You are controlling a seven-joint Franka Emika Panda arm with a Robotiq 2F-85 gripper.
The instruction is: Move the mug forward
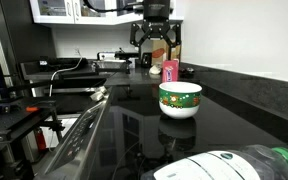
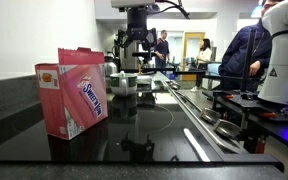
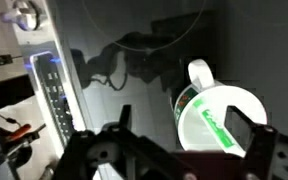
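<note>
Glossy black worktop [image 1: 234, 110] is carrying the mug [image 1: 180, 99] near its middle, a carton [image 1: 170, 69] nearby, while the fingers [image 3: 254, 150] are hanging spread and empty above it, probably lining up to straddle the rim for a grasp.

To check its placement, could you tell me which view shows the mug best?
An exterior view: the mug stands whole, side-on. The wrist view shows its rim and handle from above; in an exterior view it is small, beyond the pink carton.
</note>
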